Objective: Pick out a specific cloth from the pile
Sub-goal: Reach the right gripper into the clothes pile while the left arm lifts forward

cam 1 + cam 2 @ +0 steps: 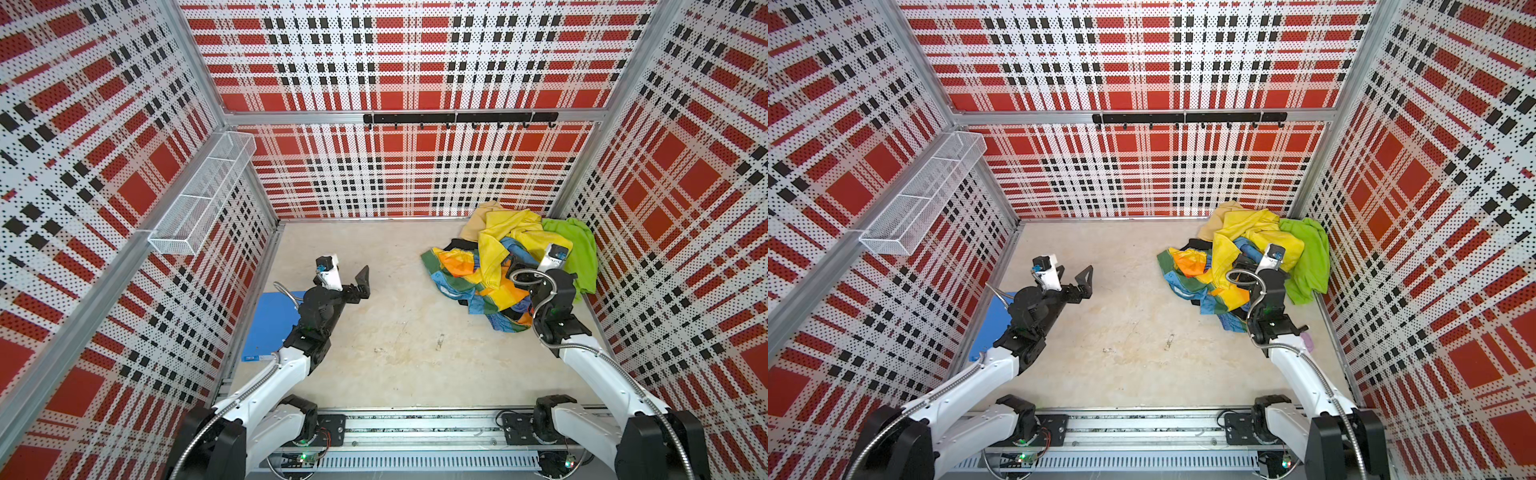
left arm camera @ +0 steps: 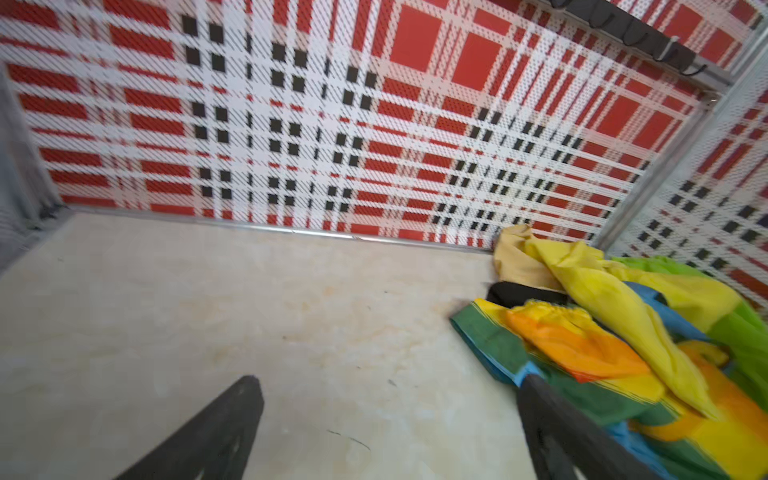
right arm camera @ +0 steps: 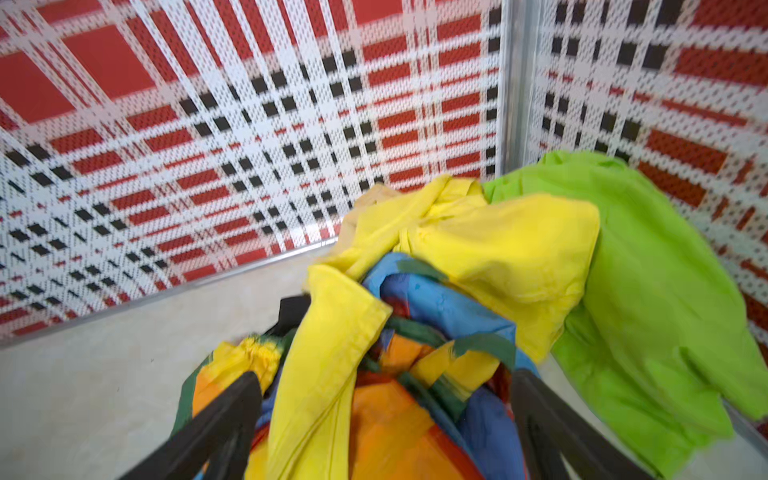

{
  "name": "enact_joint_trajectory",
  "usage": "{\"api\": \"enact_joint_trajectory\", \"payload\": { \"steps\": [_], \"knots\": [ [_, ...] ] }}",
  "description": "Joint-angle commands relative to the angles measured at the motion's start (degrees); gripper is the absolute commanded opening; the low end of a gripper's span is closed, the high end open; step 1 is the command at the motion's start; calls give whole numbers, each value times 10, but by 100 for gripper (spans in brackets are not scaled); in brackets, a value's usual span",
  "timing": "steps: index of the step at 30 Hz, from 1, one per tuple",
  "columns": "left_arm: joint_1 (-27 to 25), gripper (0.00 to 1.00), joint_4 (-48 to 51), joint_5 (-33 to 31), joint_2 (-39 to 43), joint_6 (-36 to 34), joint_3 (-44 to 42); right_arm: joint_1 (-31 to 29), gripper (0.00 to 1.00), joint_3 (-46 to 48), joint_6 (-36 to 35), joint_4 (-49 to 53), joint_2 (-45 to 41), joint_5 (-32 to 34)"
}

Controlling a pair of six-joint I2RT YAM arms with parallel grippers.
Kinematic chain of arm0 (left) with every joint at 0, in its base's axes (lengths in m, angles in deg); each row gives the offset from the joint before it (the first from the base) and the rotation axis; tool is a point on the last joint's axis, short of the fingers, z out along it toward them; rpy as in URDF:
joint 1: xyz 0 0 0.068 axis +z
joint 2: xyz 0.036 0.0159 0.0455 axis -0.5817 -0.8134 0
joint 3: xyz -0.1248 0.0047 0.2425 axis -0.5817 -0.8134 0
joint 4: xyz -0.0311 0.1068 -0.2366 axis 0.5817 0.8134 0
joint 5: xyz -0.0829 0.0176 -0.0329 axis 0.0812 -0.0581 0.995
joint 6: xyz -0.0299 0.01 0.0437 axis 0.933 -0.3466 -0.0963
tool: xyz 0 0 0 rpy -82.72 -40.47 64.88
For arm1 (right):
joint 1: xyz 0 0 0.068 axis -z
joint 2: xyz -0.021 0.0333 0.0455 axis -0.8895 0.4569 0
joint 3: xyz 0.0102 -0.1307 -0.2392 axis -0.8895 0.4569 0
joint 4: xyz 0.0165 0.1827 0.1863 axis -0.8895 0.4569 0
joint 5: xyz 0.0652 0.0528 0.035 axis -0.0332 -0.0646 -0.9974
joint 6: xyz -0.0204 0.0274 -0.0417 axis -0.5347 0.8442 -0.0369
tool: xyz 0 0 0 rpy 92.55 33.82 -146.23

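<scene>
**Black cloth half-buried, wrong fabric nearest the fingers**

The right gripper hangs low over the pile in the far right corner, spread wide and holding nothing. Between its fingers lie the yellow garment and the rainbow sheet. The black cloth shows only as a dark strip at the pile's left edge, tucked under the yellow garment and just behind the rainbow sheet's green border (darker patches on the near side may be more of it). The left gripper is also wide open and empty, above the bare table, well apart from the pile.

The likely slip is that closing here would pinch yellow or rainbow fabric, not black. Even a clean pinch on the black strip could drag the whole heap, since the yellow garment drapes across it. The green cloth lies against the right wall, out of the way.

The wire basket on the left wall has three compartments, and nothing shows in any of them.
</scene>
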Motion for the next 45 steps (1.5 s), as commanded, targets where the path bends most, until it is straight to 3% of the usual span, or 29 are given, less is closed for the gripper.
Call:
{"api": "enact_joint_trajectory", "payload": {
  "steps": [1, 8, 14, 16, 20, 24, 28, 35, 45],
  "knots": [
    [-38, 99, 40, 34, 13, 57, -7, -4, 100, -37, 63, 132, 15, -23],
    [-59, 99, 14, 56, -1, 72, -26, 25, 100, -67, 82, 177, 104, -68],
    [-59, 99, -16, 77, -16, 81, -46, 50, 100, -62, 98, 169, 151, -57],
    [-59, 99, -33, 78, -14, 81, -57, 56, 94, -61, 98, 162, 166, -59],
    [-58, 99, -37, 78, -12, 84, -61, 66, 72, -69, 98, 152, 202, -96],
    [-58, 99, -42, 77, -6, 89, -69, 66, 35, -73, 98, 138, 212, -117],
    [-57, 99, -42, 80, -1, 90, -74, 66, 1, -89, 88, 147, 187, -91],
    [-60, 99, -45, 85, -8, 93, -66, 66, 0, -194, 36, 212, 138, -20],
    [-103, 99, -66, 65, -56, 97, -49, 66, 0, -430, -10, 292, 195, -16]
  ]
}}
